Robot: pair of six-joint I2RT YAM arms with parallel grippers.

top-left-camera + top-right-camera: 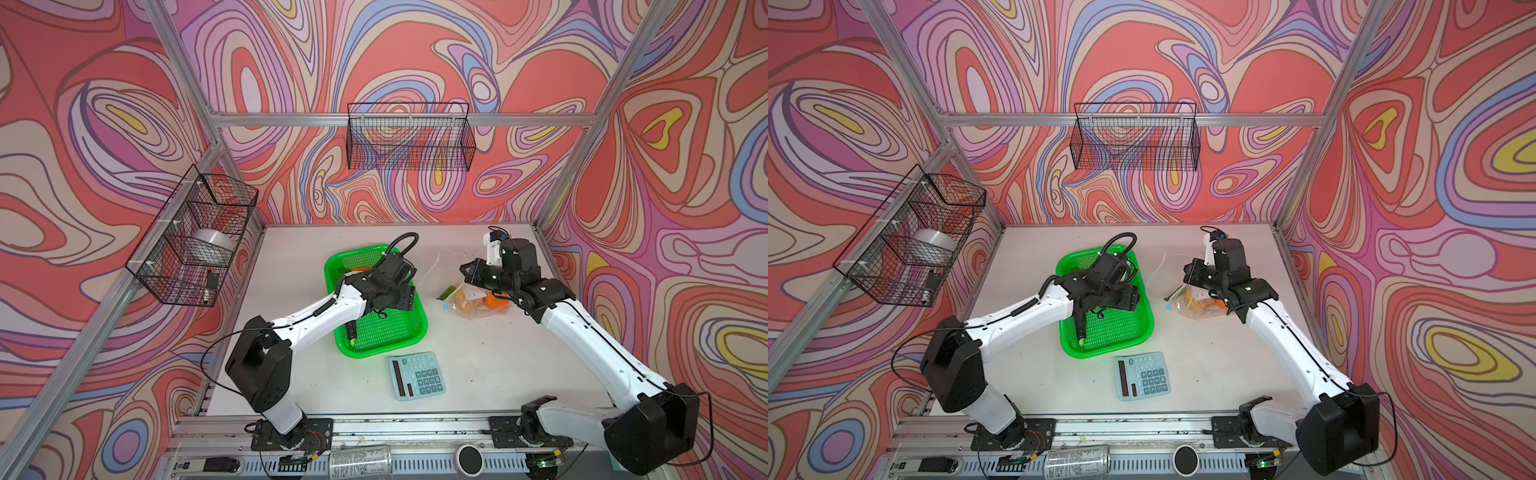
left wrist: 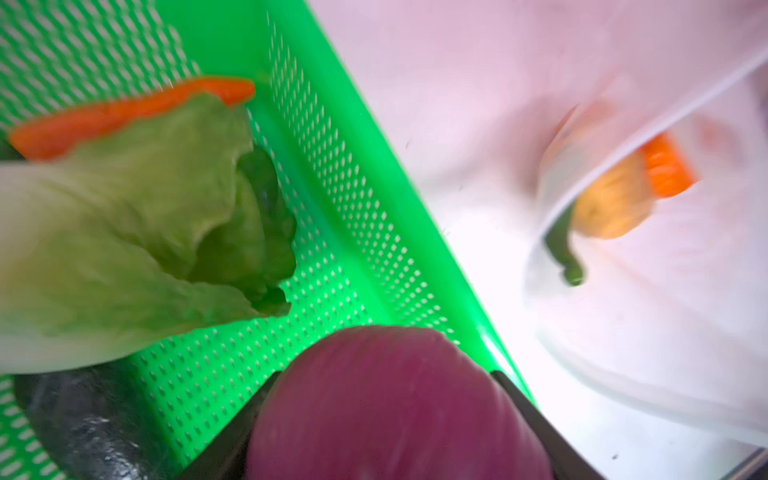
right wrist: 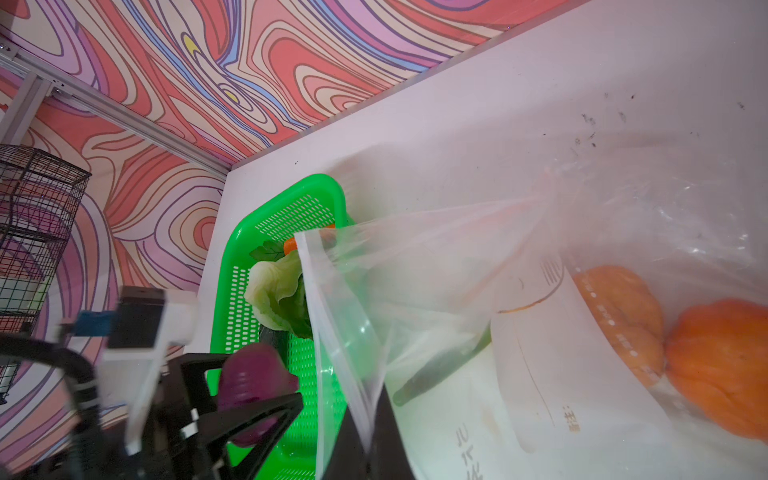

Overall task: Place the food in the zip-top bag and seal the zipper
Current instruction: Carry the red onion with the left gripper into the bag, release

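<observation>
- Above the right side of the green basket (image 1: 386,328), holding a purple onion (image 2: 395,407) in the left jaws, clamped on its flanks.
- Just right of the basket on the bench (image 1: 498,374), find the bag (image 3: 457,257): mouth turned left toward the basket, top lip pinched and lifted by the closed right jaws.
- Inside already: orange pumpkin (image 3: 723,365), tan potato (image 3: 619,316), green pepper (image 3: 436,370) near the mouth.
- Waiting in the basket: cabbage (image 2: 124,232), carrot (image 2: 124,112), dark eggplant (image 2: 91,419).
- Step in hand, by the look of it: ferrying the onion rightward into the mouth.
- Cross the basket rim with room to spare, then dip under the raised lip.
- Keep that lip high and taut with the right jaws; no sagging, no tugging the bag along the bench.
- Go deep, well past the zipper strip (image 3: 307,286), before letting go; round and smooth, so likely to roll back out.
- Steer clear of the pepper and avoid dragging the film inward.
</observation>
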